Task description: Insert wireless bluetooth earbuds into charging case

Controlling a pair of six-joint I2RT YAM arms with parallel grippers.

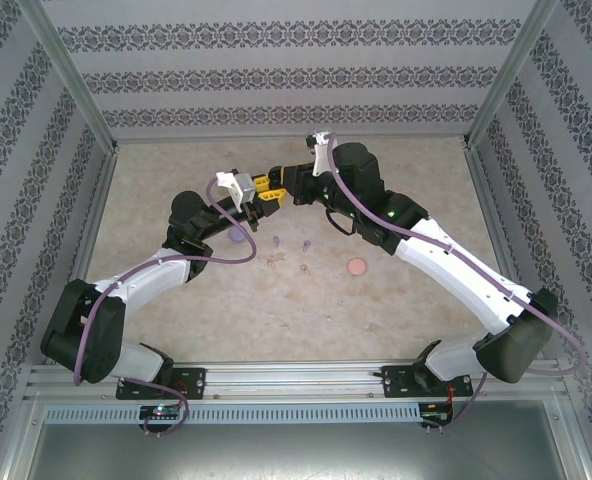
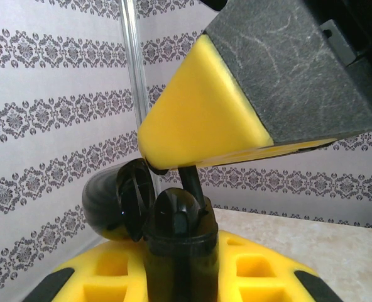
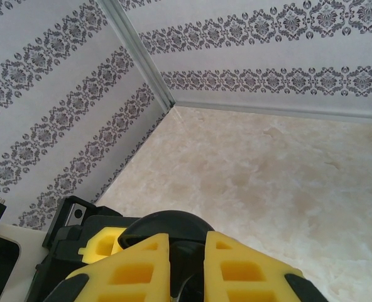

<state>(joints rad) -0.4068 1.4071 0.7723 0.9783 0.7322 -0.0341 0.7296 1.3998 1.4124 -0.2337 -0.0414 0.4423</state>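
aloft, left jaws grip a black case [image 2: 176, 267], right jaws an earbud [image 2: 190, 184].

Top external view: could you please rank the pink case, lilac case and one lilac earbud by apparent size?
1. pink case, lilac case: alike; the lilac one is partly hidden.
2. lilac earbud, smallest.

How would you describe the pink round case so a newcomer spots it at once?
On the beige table, find the right arm's white forearm. Just left of it lies the pink round case, a flat disc far bigger than the tiny lilac buds further left.
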